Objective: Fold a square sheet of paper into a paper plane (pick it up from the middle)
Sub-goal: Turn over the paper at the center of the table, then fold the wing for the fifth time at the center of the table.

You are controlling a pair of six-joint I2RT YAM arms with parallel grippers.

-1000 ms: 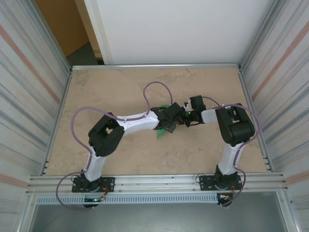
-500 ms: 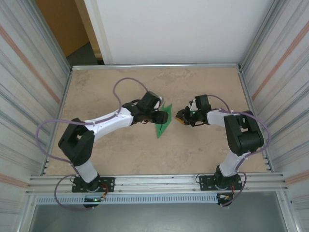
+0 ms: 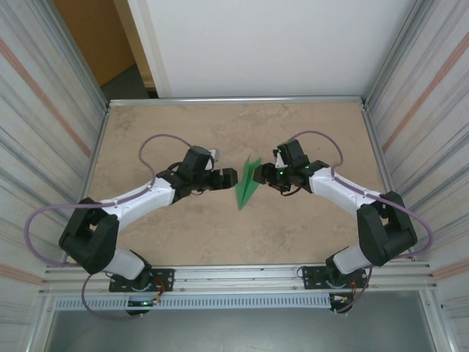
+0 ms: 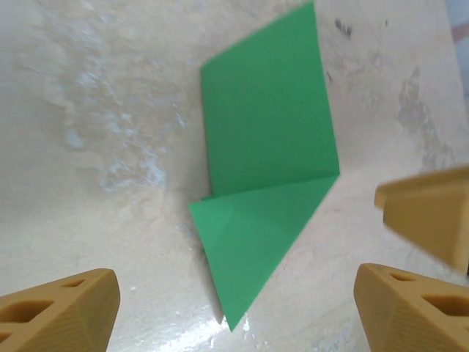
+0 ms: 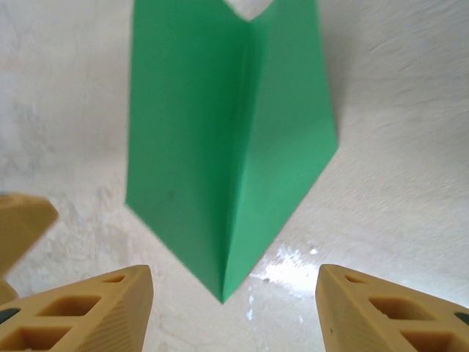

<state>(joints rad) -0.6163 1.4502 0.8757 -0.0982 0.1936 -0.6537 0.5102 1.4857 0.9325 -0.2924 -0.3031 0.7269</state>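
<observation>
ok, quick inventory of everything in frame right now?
paper plane: one, bright green, folded to a point, lying on the middle of the table between the two hands, held by neither
table: one, beige marbled, under the plane
back panel: one, white, behind the far edge
side walls: two, grey ribbed, left and right of the table
rail: one, silver metal, along the near edge
cables: purple, looping along both arms
left arm: one, white and black, reaching in from near left
right arm: one, white and black, from near right
left hand: one, open, just left of the plane
right hand: one, open, just right of it
</observation>
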